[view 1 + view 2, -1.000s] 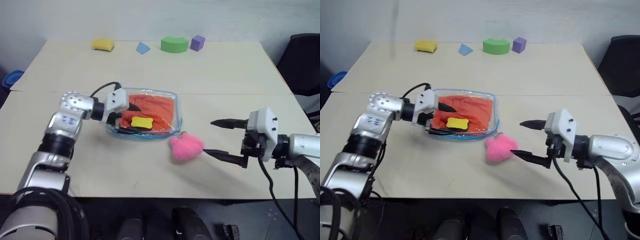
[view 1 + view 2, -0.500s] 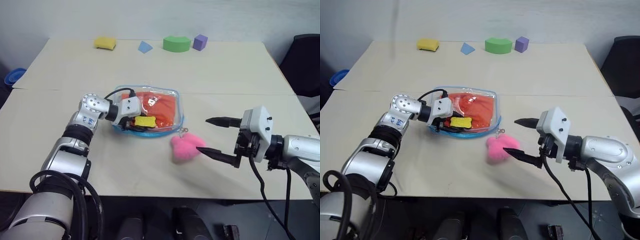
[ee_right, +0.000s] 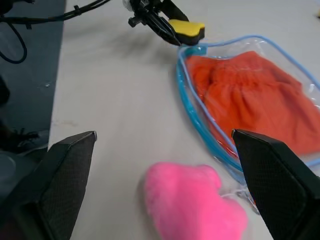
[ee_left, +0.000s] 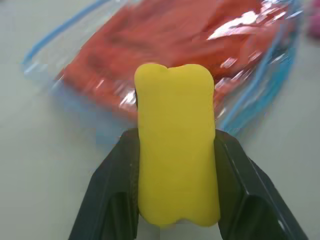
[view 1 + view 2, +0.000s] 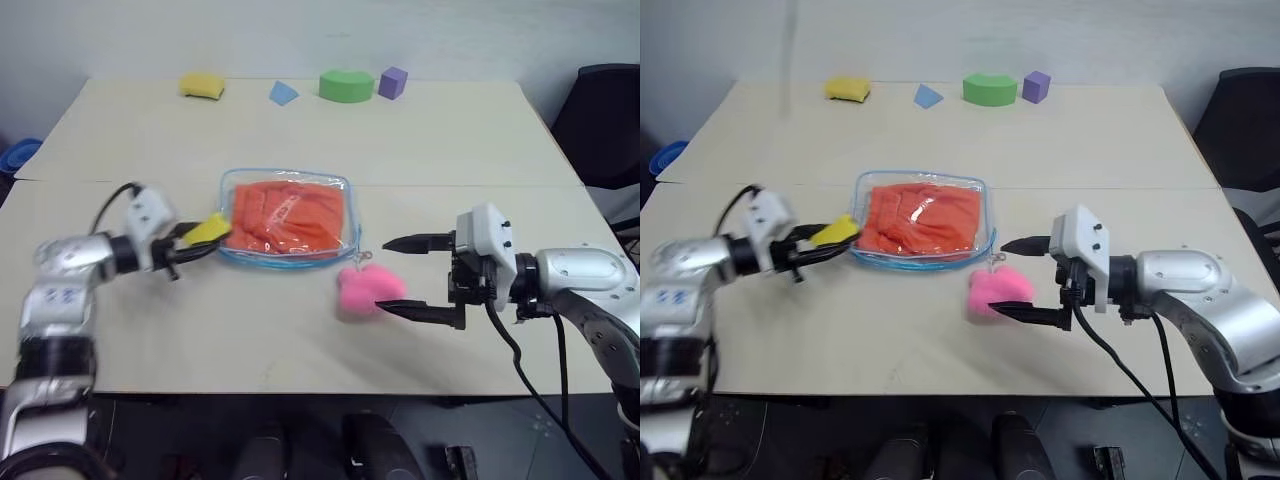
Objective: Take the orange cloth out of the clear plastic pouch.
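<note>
Holding a small yellow foam piece (image 5: 207, 230) between its two black fingers, my left tool (image 5: 190, 243) sits just beside the left end of the clear plastic pouch (image 5: 288, 257), clear of it. That piece is smooth and bone-shaped, notched at both ends. I judge the task barely begun: the orange cloth (image 5: 290, 217) lies wholly inside the pouch, folded into soft ridges, and has yet to be pulled out. The pouch is flat and glossy, rounded at the corners, with light blue edging; I cannot tell whether its opening is unsealed. Right of it, touching the counter (image 5: 450, 140), is the fluffy pink pompom (image 5: 367, 291), hanging off the pouch's corner. My right tool (image 5: 400, 276) stands released, fingers spread wide, with the pompom well below their tips. Foam blocks line the counter's far edge.
</note>
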Available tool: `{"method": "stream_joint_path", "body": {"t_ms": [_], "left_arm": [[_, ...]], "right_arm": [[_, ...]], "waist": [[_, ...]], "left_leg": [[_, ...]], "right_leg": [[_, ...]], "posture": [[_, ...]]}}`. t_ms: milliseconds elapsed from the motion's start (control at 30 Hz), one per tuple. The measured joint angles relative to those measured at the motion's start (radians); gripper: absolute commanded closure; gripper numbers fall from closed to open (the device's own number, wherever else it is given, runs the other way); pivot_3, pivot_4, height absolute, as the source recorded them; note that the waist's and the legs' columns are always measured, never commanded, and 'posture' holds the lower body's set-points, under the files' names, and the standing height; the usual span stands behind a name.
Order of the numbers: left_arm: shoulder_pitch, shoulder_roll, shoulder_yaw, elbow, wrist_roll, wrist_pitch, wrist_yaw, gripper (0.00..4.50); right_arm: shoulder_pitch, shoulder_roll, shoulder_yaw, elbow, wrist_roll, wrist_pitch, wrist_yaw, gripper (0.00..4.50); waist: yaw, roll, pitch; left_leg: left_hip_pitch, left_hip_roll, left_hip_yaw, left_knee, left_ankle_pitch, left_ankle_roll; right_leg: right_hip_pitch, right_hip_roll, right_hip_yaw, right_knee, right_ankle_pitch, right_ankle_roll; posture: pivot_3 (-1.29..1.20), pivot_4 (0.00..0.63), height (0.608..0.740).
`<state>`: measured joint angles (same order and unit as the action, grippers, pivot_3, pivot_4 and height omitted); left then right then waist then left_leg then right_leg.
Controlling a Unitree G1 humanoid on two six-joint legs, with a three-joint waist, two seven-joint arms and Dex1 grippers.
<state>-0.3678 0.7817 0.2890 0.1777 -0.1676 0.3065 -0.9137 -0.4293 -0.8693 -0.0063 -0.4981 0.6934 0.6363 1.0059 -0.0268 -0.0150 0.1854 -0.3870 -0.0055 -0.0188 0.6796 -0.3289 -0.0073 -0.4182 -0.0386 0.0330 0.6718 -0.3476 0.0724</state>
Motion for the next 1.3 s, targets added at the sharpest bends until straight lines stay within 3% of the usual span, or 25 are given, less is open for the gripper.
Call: {"method": "stream_joint_path", "body": {"t_ms": [133, 233, 400, 567, 733, 867, 933, 1033, 1133, 1300], "left_arm": [[0.238, 0.007, 0.238, -0.052, 0.040, 0.086, 0.225, 3.00], [0.328, -0.010, 0.345, -0.053, 0.052, 0.110, 0.336, 3.00], [0.382, -0.081, 0.403, -0.051, 0.033, 0.140, 0.437, 1.50], [0.391, -0.087, 0.421, -0.055, 0.003, 0.143, 0.473, 0.02], [0.437, -0.063, 0.481, -0.134, -0.084, 0.231, 0.441, 0.02], [0.429, 0.055, 0.558, -0.291, -0.247, 0.329, 0.301, 0.02], [0.402, 0.137, 0.507, -0.399, -0.322, 0.338, 0.191, 0.02], [0.311, 0.222, 0.302, -0.466, -0.341, 0.305, 0.066, 0.02], [0.148, 0.256, -0.022, -0.402, -0.212, 0.137, -0.053, 0.02], [-0.162, 0.182, -0.376, -0.073, 0.075, -0.202, -0.131, 0.02]], "right_arm": [[-0.042, 0.021, 0.043, 0.056, -0.014, -0.025, 0.061, 0.00], [-0.072, 0.040, 0.073, 0.099, -0.037, -0.038, 0.096, 0.00], [-0.119, 0.066, 0.099, 0.142, -0.058, -0.055, 0.146, 0.00], [-0.142, 0.070, 0.100, 0.191, -0.080, -0.066, 0.175, 0.00], [-0.130, 0.070, 0.091, 0.190, -0.086, -0.065, 0.179, 0.00], [-0.082, 0.059, 0.064, 0.181, -0.086, -0.055, 0.166, 0.00], [-0.055, 0.056, 0.047, 0.164, -0.086, -0.047, 0.155, 0.00], [-0.024, 0.050, 0.026, 0.131, -0.085, -0.044, 0.133, 0.00], [0.025, 0.041, -0.006, 0.093, -0.078, -0.025, 0.100, 0.00], [0.090, 0.026, -0.063, 0.029, -0.065, 0.005, 0.045, 0.00]], "waist": [[0.001, -0.001, -0.001], [0.014, -0.002, -0.001], [0.029, -0.004, -0.002], [0.024, -0.005, -0.003], [0.017, -0.006, -0.003], [0.027, -0.006, -0.003], [0.032, -0.005, -0.003], [0.031, -0.002, -0.003], [0.025, -0.001, -0.003], [0.008, -0.002, -0.003]], "left_leg": [[0.000, 0.000, 0.000, 0.000, -0.003, 0.005], [0.000, -0.001, 0.000, 0.000, -0.003, 0.005], [0.001, -0.001, -0.001, 0.000, -0.004, 0.005], [0.001, -0.001, -0.001, -0.001, -0.004, 0.005], [0.001, 0.000, -0.001, -0.003, -0.004, 0.004], [0.001, -0.001, -0.002, -0.002, -0.004, 0.003], [0.001, -0.001, -0.001, -0.002, -0.003, 0.003], [0.002, -0.001, 0.000, -0.003, -0.003, 0.002], [0.002, -0.001, 0.000, -0.007, 0.000, -0.002], [0.001, 0.000, 0.003, -0.011, 0.002, -0.003]], "right_leg": [[0.001, -0.001, -0.001, -0.002, 0.000, 0.000], [0.001, -0.002, -0.002, -0.003, 0.000, 0.000], [0.004, -0.002, -0.003, -0.006, 0.000, 0.000], [0.004, -0.002, -0.004, -0.007, 0.000, 0.000], [0.003, -0.002, -0.003, -0.008, 0.000, 0.000], [0.005, -0.003, -0.004, -0.009, 0.000, 0.000], [0.007, -0.006, -0.006, -0.011, 0.000, 0.000], [0.008, -0.006, -0.006, -0.012, 0.000, 0.000], [0.006, -0.005, -0.006, -0.011, 0.000, 0.000], [0.002, -0.001, -0.004, -0.009, 0.000, 0.000]], "posture": [[0.00, 0.150, 0.740], [0.00, 0.150, 0.740], [0.00, 0.150, 0.740], [0.00, 0.150, 0.740], [0.00, 0.150, 0.740], [0.00, 0.150, 0.740], [0.00, 0.150, 0.740], [0.00, 0.150, 0.740], [0.00, 0.150, 0.740], [0.00, 0.150, 0.740]]}}
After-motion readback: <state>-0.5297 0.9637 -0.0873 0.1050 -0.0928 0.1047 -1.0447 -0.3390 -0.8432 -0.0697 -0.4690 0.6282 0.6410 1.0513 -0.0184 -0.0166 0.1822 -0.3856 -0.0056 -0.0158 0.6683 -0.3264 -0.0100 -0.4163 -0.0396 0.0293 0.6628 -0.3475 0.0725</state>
